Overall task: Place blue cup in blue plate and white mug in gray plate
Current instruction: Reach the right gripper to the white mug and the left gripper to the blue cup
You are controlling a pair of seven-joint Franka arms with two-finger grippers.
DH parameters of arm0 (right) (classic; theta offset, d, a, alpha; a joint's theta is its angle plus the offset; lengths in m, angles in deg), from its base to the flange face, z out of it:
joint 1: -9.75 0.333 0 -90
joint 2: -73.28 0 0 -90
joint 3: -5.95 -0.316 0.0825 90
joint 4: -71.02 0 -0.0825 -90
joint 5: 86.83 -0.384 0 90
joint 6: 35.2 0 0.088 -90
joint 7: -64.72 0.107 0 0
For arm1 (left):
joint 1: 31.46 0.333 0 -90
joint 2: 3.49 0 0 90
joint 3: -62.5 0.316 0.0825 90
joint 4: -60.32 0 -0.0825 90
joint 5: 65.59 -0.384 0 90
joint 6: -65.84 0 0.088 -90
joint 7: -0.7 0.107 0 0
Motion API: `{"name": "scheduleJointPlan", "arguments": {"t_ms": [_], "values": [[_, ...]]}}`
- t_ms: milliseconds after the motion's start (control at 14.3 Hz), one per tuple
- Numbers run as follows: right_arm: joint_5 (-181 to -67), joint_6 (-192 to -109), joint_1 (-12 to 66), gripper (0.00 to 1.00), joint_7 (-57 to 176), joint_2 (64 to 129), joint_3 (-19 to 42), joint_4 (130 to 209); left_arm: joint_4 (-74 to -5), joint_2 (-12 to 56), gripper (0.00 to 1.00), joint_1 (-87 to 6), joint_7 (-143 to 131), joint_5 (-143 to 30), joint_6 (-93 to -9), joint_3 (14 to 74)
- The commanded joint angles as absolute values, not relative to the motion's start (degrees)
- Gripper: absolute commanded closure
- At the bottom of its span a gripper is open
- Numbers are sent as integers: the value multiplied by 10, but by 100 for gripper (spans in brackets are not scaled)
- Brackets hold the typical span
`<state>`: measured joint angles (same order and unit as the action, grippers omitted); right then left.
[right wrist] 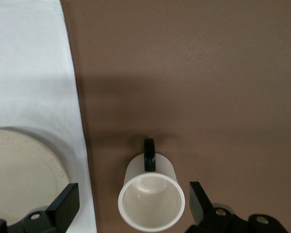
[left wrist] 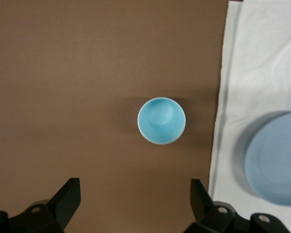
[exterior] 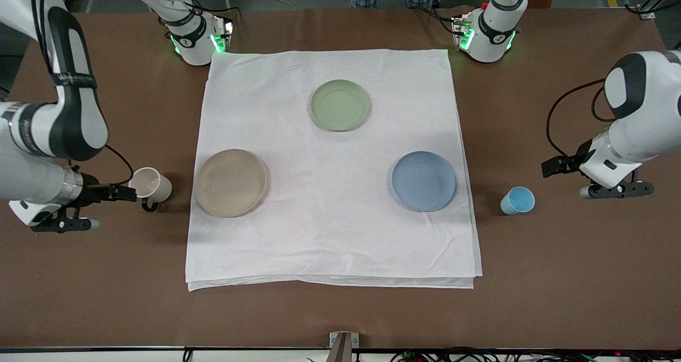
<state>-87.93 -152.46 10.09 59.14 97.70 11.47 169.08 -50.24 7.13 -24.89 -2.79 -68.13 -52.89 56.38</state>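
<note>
The white mug (exterior: 150,184) stands on the brown table beside the gray plate (exterior: 231,182), its dark handle toward the front camera. My right gripper (exterior: 125,192) is open, short of the mug. In the right wrist view the mug (right wrist: 151,201) sits between the spread fingers (right wrist: 63,206) with gaps on both sides. The blue cup (exterior: 517,200) stands upright on the table beside the blue plate (exterior: 424,181). My left gripper (exterior: 550,166) is open and empty, short of the cup. In the left wrist view the cup (left wrist: 161,121) lies ahead of the gripper (left wrist: 134,198).
A white cloth (exterior: 330,234) covers the table's middle and bears the plates. A sage-green plate (exterior: 340,105) lies on it nearer the robot bases. The blue plate (left wrist: 276,158) and the cloth edge (left wrist: 223,97) show in the left wrist view, and the gray plate (right wrist: 19,170) in the right wrist view.
</note>
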Motion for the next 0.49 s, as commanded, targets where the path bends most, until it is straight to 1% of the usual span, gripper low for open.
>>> {"name": "scheduleJointPlan", "arguments": {"t_ms": [0,140,210,280,350,420], "values": [[-882,-1627,89,0,602,988,111,1763,-525,115,0,-237,-26,-692,-609,563],[-882,-1651,82,1,601,1014,111,1765,-530,159,2,-230,-25,-692,-675,563],[-882,-1652,81,6,601,1019,110,1768,-530,175,5,-223,-24,-692,-695,563],[-884,-1653,81,10,601,1019,110,1780,-530,188,10,-221,-20,-692,-708,563],[-885,-1652,80,17,601,1018,110,1789,-530,198,18,-221,-19,-692,-716,563],[-887,-1651,79,26,599,1018,110,1796,-530,206,28,-221,-20,-692,-716,563]]}}
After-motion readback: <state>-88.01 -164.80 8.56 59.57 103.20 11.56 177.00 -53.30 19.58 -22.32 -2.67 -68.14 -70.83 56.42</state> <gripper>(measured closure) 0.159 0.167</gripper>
